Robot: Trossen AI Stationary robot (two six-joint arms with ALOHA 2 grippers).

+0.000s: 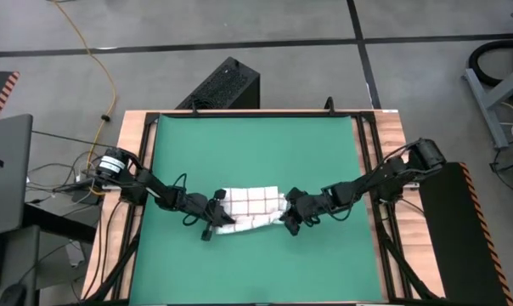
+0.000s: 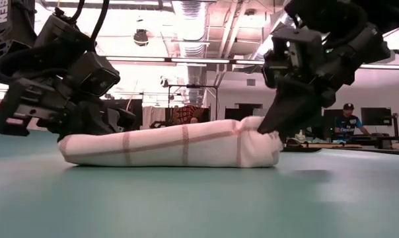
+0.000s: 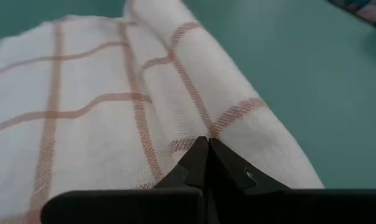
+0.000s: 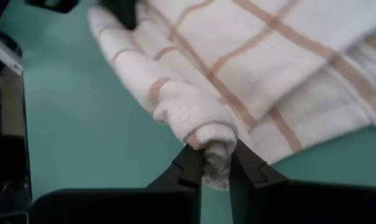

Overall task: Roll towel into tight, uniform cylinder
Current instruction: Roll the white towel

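The towel (image 1: 250, 209), white with red-brown checks, lies partly rolled on the green mat (image 1: 256, 153); its roll (image 2: 173, 144) runs left to right along the near side, with flat cloth behind it. My left gripper (image 1: 214, 223) is shut at the roll's left end. My right gripper (image 1: 287, 219) is shut on the roll's right end. My left gripper's shut fingertips (image 3: 208, 155) rest against the left end of the roll (image 3: 194, 134), slanting down from the table's left; whether any cloth is caught between them I cannot tell. My right gripper pinches the roll's bunched right end (image 4: 214, 149) between its two fingers, several layers, slanting down from the right. The roll lies on the mat.
The mat's black frame (image 1: 363, 144) and the wooden table edges surround the work area. A black box (image 1: 222, 85) stands beyond the far edge. A person (image 2: 348, 122) shows far back in the room.
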